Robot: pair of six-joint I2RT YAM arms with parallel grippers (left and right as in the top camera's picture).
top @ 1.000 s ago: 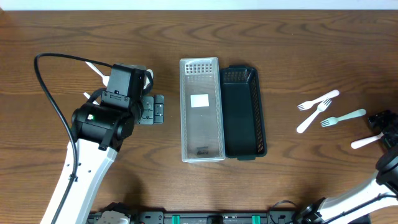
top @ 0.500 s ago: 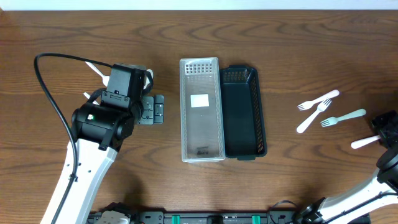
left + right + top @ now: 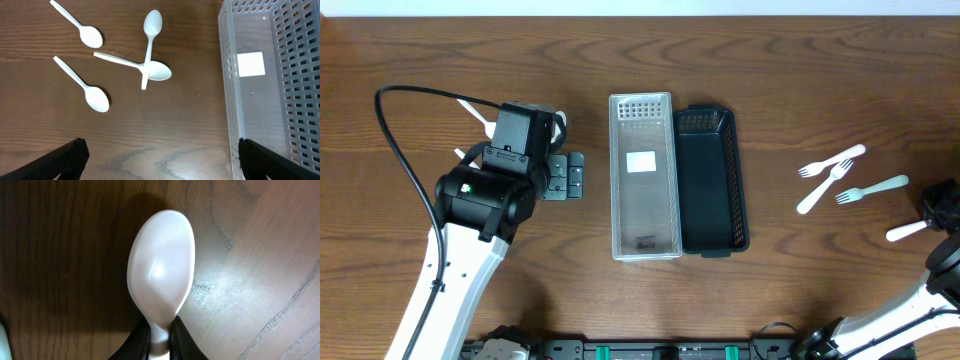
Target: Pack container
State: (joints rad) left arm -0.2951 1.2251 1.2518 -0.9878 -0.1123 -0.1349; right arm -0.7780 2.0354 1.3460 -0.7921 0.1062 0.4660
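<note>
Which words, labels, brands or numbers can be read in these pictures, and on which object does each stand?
No text can be read in any view.
White sticker in the clear basket: appears blank.
Small dark mark on the basket floor: too small to read.
Spoon in the right pincer: no marking.

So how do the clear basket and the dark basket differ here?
The clear basket is translucent white; the dark basket is opaque, near black. The clear basket has a white label on its floor; the dark basket shows none. The clear basket looks slightly longer than the dark basket. Both are long, perforated, side by side, and hold no cutlery.
</note>
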